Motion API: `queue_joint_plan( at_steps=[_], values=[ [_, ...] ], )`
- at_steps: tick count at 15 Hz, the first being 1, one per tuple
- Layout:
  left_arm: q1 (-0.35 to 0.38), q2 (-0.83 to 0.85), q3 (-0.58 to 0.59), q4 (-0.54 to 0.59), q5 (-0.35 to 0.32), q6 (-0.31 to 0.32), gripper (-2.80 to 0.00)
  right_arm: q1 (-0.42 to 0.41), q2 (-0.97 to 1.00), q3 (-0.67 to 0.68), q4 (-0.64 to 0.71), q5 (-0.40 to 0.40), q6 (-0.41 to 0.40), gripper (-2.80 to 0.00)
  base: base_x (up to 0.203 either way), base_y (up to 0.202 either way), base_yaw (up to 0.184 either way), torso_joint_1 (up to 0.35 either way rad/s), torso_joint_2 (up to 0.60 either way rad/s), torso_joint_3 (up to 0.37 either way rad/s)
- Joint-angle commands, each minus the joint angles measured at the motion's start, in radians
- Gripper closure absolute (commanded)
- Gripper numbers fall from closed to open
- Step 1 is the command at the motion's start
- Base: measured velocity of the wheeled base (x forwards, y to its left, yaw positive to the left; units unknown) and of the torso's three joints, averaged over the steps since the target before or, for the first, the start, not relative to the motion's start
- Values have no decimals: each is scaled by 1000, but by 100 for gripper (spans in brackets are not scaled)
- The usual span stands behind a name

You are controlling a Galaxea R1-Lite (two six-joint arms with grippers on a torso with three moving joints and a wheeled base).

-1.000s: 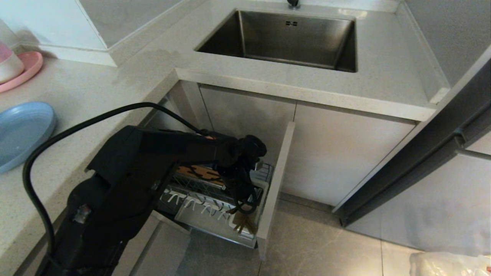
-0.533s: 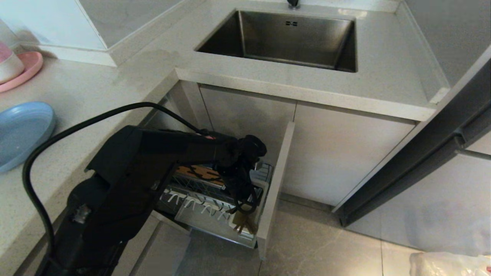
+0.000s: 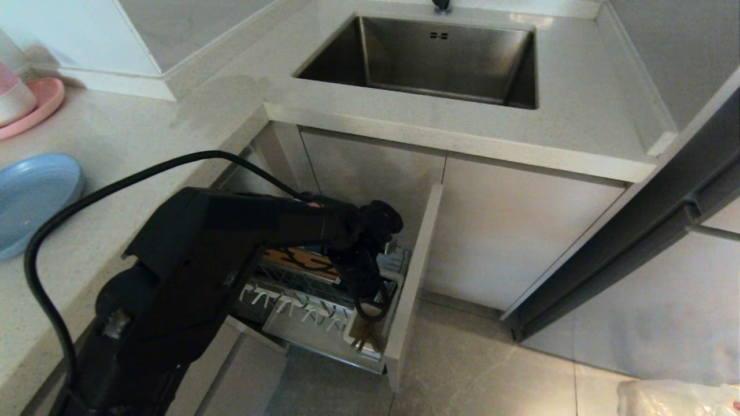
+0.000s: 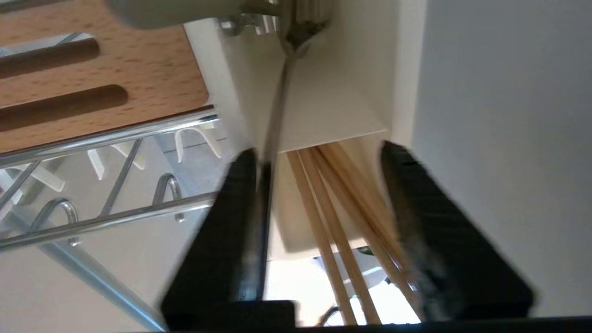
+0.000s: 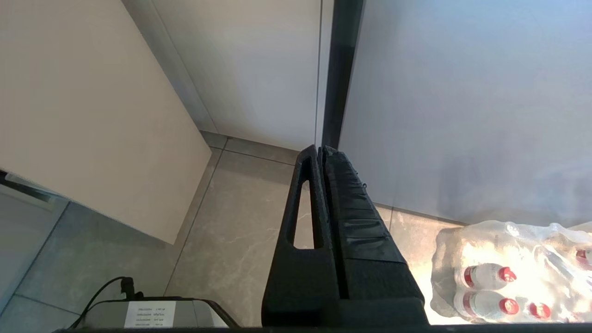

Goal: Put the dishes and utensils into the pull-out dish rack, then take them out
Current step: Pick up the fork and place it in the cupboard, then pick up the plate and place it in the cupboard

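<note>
Kitchen corner, speckled pale surface [image 3: 144, 138]. Pull-out chrome wire dish rack [image 3: 300, 289] open below. Left end effector [image 4: 319, 194] fingers apart, straddling thin wooden chopsticks [image 4: 340, 208] and slim silver metal utensil [image 4: 277, 111] in white utensil cup [image 4: 333, 115]. Light, stiff, slippery: regrasp mid-shaft. Right end effector [image 5: 322, 157] together, parked.

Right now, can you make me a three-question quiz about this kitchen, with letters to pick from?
1. Where are the chopsticks?
A. in the white utensil cup
B. in the sink
C. on the floor

2. What colour is the plate nearest the robot on the counter?
A. green
B. pale blue
C. black

3. How do the left gripper fingers stand?
A. clamped on a bowl
B. apart around the cup
C. pressed together

Answers: 1 A, the sticks poke out of the cup. 2 B, it lies by the counter's edge. 3 B, a black finger shows each side.
</note>
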Motion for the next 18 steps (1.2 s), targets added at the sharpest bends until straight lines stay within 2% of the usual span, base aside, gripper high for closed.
queue_joint_plan(
  at_steps=[1, 8, 14, 15, 18],
  values=[
    [1, -7, 0, 5, 2, -2, -280, 0, 1, 0, 0, 0, 0, 0, 0, 0, 0, 0, 0, 0],
    [1, -86, 1, 8, 90, -34, -280, 0, 1, 0, 0, 0, 0, 0, 0, 0, 0, 0, 0, 0],
    [6, -198, 8, 13, 117, -78, -280, 0, 1, 0, 0, 0, 0, 0, 0, 0, 0, 0, 0, 0],
    [9, -223, 14, 14, 126, -82, 0, 0, 1, 0, 0, 0, 0, 0, 0, 0, 0, 0, 0, 0],
    [13, -305, 40, 13, 150, -86, 0, 0, 1, 0, 0, 0, 0, 0, 0, 0, 0, 0, 0, 0]
  ],
)
